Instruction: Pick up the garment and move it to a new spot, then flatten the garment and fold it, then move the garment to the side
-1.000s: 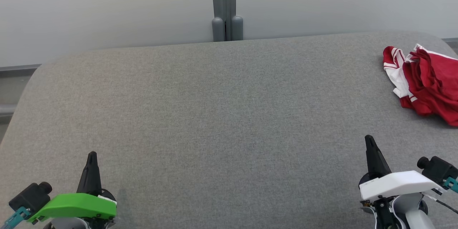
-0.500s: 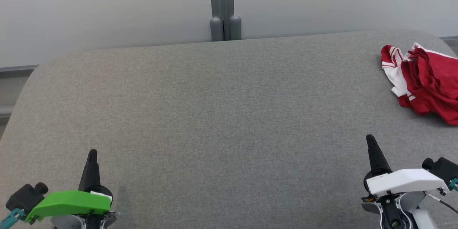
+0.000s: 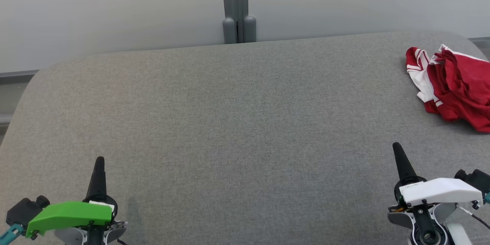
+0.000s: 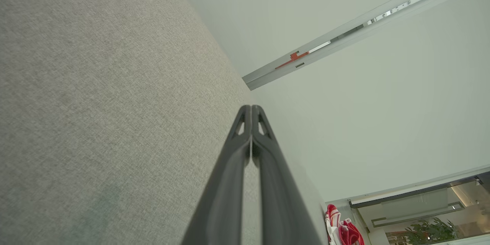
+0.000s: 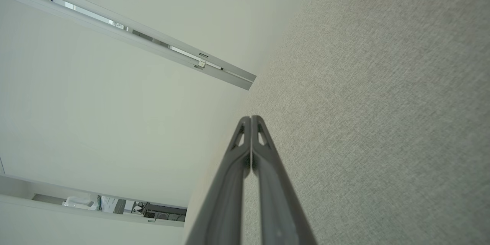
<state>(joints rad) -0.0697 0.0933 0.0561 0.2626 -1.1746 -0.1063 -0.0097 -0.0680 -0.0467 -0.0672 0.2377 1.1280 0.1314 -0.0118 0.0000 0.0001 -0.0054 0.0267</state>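
before you, the table (image 3: pixel 245 122) wears coarse, matt grey woven cloth; the garment (image 3: pixel 455 88) is soft, crumpled red-and-white fabric; your left gripper (image 3: pixel 99 159) and right gripper (image 3: pixel 396 145) show matt dark plastic; the wall (image 3: pixel 115 7) looks smooth.

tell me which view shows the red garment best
Head view: the crumpled garment lies large at far right on the grey surface. Left wrist view shows a small distant bit; right wrist, a top-edge sliver.

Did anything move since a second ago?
Not much. The view slid a little, so the camera turned. The left gripper and right gripper shifted slightly, both shut and empty. The red garment stayed crumpled on the grey surface's far right.
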